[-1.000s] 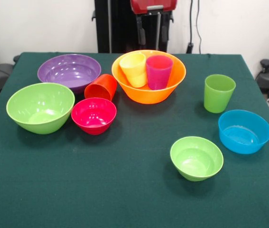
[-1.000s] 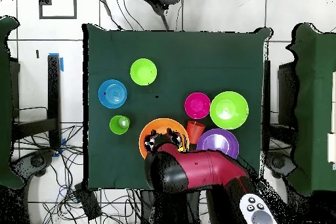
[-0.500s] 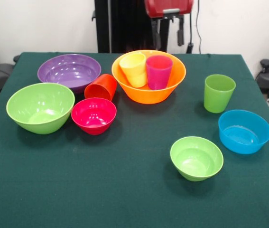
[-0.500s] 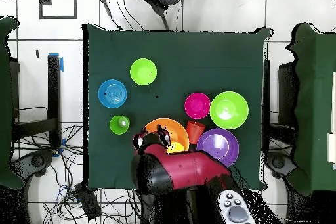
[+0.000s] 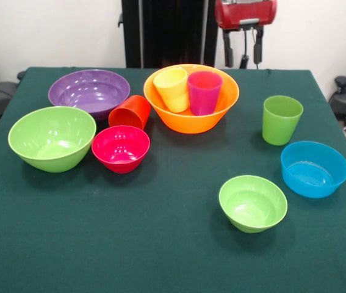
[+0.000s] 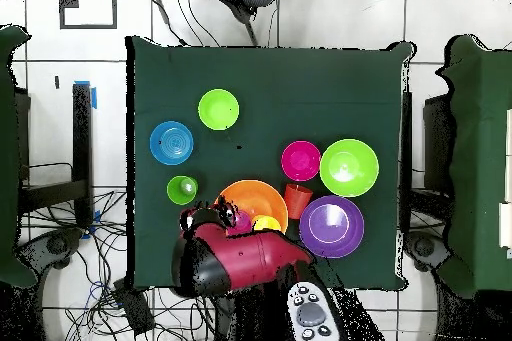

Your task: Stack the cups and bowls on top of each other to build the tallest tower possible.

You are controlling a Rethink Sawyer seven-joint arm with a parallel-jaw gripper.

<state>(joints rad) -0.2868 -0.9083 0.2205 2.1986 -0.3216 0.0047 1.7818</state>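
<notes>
The large orange bowl [image 5: 191, 117] [image 6: 256, 199] stands at the back of the table with the yellow cup [image 5: 171, 89] [image 6: 267, 224] and the magenta cup [image 5: 204, 91] [image 6: 241, 221] upright inside it. An orange-red cup [image 5: 130, 112] [image 6: 297, 199] lies on its side between the purple bowl [image 5: 89, 90] [image 6: 331, 226] and the orange bowl. The light green cup [image 5: 281, 119] [image 6: 182, 190] stands alone and upright. My gripper [image 5: 243, 52] [image 6: 203, 218] hangs open and empty, high above the orange bowl's edge, on the green cup's side.
The large green bowl [image 5: 52, 137] [image 6: 349, 167] and the small pink-red bowl [image 5: 121, 148] [image 6: 301, 160] sit side by side. The blue bowl [image 5: 314, 168] [image 6: 171, 143] and the small green bowl [image 5: 252, 202] [image 6: 218, 109] stand apart, in front of the green cup.
My gripper has slid sideways from above the orange bowl toward the green cup's side, staying high. No cup or bowl has moved.
</notes>
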